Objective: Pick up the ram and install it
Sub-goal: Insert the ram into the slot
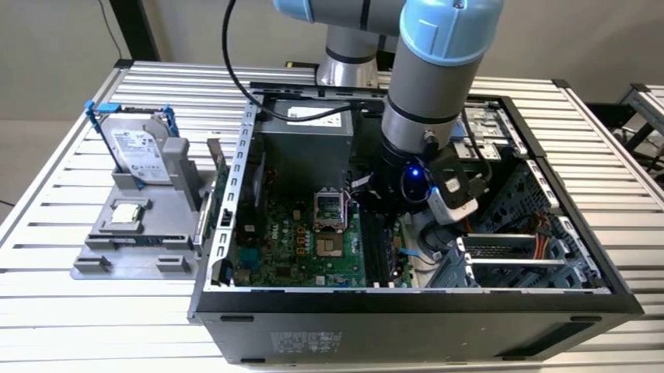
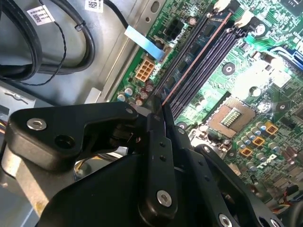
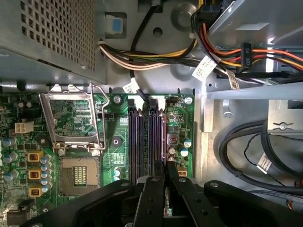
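Note:
My gripper (image 1: 389, 221) is down inside the open computer case (image 1: 415, 299), over the black memory slots (image 3: 147, 137) of the green motherboard (image 1: 301, 249). In both wrist views its black fingers (image 2: 161, 156) stand close together, shut on the middle of the ram (image 2: 196, 59). The ram is a thin dark board seen edge-on. It runs both ways from the fingertips along the slots and stands upright in line with one of them. How deep it sits in that slot is hidden by the fingers. The gripper's tip (image 3: 165, 168) lies around the middle of the slots' length.
The empty processor socket (image 3: 78, 177) lies beside the slots. Bundled cables (image 3: 156, 59) and the power supply (image 1: 306, 151) crowd the far side of the case. Drive bays (image 1: 518, 249) fill the exterior view's right. Outside, a grey holder (image 1: 104, 260) carries a hard drive (image 1: 140, 148) and a processor chip (image 1: 124, 211).

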### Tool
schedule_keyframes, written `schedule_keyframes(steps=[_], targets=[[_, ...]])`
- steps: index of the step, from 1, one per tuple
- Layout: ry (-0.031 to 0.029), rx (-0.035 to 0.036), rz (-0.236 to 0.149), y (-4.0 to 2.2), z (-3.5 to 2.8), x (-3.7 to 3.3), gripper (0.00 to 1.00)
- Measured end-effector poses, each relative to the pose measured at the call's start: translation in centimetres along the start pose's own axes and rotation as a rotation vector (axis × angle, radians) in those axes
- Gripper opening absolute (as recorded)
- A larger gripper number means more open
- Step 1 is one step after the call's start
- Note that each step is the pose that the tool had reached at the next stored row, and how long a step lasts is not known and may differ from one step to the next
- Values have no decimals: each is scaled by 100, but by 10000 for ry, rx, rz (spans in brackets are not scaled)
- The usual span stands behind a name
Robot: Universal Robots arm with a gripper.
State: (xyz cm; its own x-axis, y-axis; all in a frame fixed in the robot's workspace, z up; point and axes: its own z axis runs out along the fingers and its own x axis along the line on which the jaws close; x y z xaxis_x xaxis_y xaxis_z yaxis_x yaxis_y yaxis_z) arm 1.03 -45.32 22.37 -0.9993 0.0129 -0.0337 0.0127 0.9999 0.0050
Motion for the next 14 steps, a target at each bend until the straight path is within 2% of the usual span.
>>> schedule_keyframes(steps=[4,14], targets=[[0,-8,-104,-6,3,0,0],[0,-9,-106,-7,71,2,0]])
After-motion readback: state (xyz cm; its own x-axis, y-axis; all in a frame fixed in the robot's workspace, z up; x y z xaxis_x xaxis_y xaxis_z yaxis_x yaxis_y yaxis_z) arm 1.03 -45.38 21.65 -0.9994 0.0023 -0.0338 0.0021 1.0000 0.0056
